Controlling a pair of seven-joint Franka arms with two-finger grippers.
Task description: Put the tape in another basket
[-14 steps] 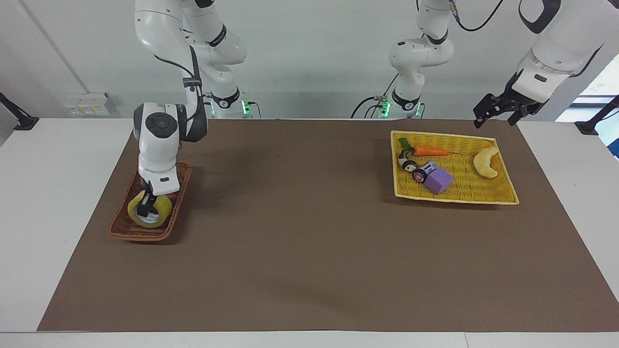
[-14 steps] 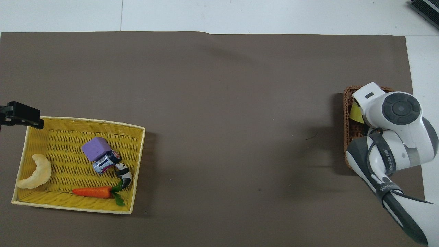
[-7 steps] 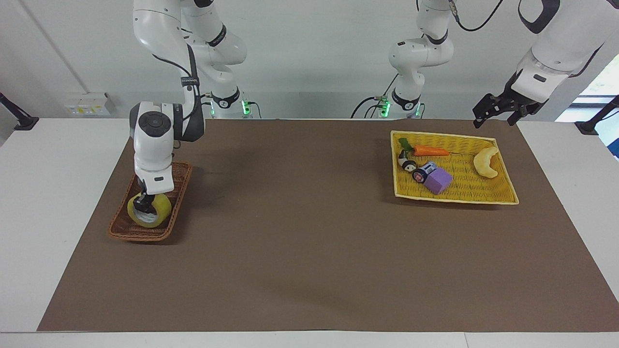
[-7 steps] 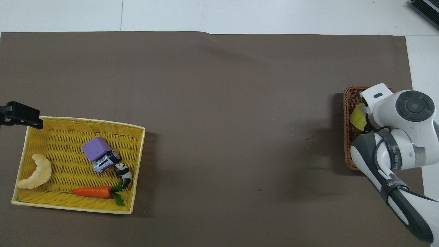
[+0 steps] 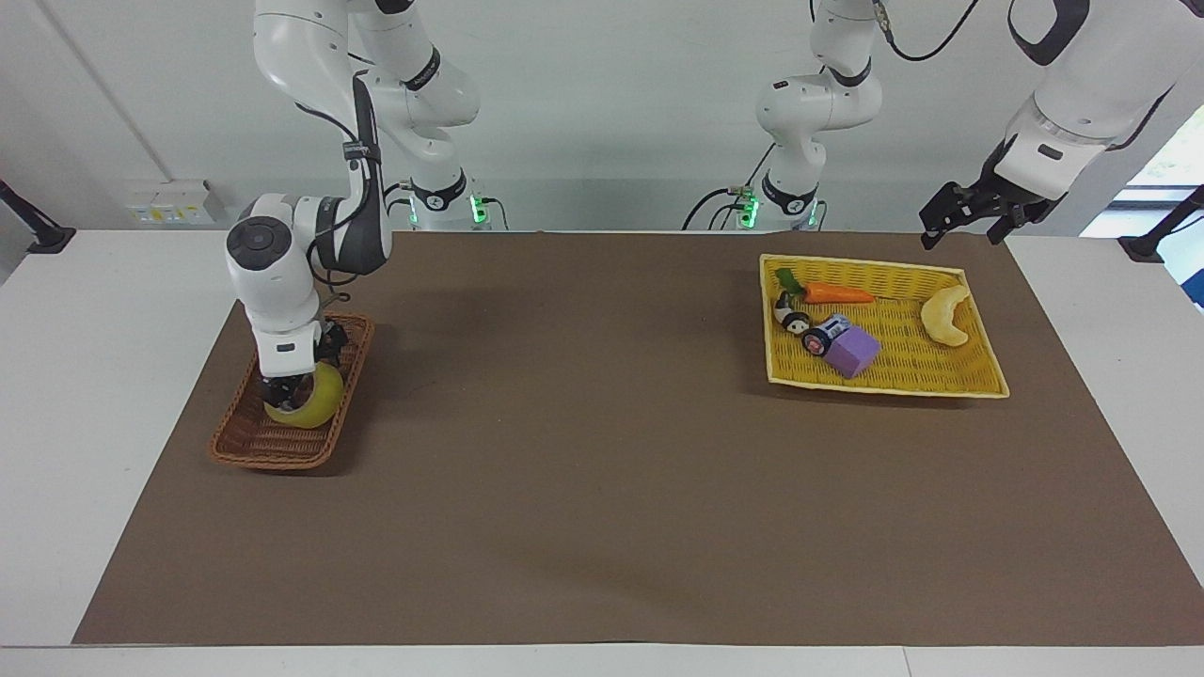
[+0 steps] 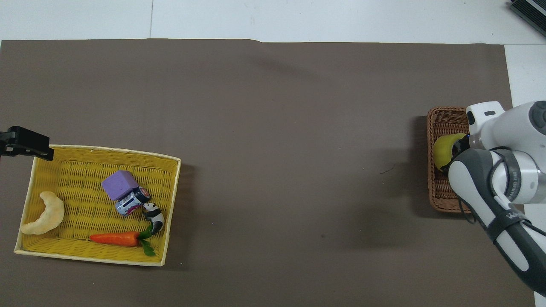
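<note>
The tape (image 5: 318, 402), a yellow roll, rests tilted inside the dark brown wicker basket (image 5: 259, 444) at the right arm's end of the table. My right gripper (image 5: 299, 376) is low in that basket, right beside the roll, and stands open. I cannot tell whether a finger still touches the roll. From overhead, the white hand covers part of the basket (image 6: 443, 117), and the tape (image 6: 443, 150) shows as a yellow patch beside it. My left gripper (image 5: 967, 224) waits open in the air, over the mat by the yellow tray's corner.
A flat yellow woven tray (image 5: 903, 384) lies at the left arm's end. It holds a carrot (image 5: 835, 293), a pale crescent toy (image 5: 946, 316), a purple block (image 5: 854, 352), a small toy car and a panda figure. A brown mat (image 5: 583, 451) covers the table's middle.
The right hand has swung toward the table's end and let go of the tape. The roll has tipped over in the brown basket, toward the robots. The left arm has not moved.
</note>
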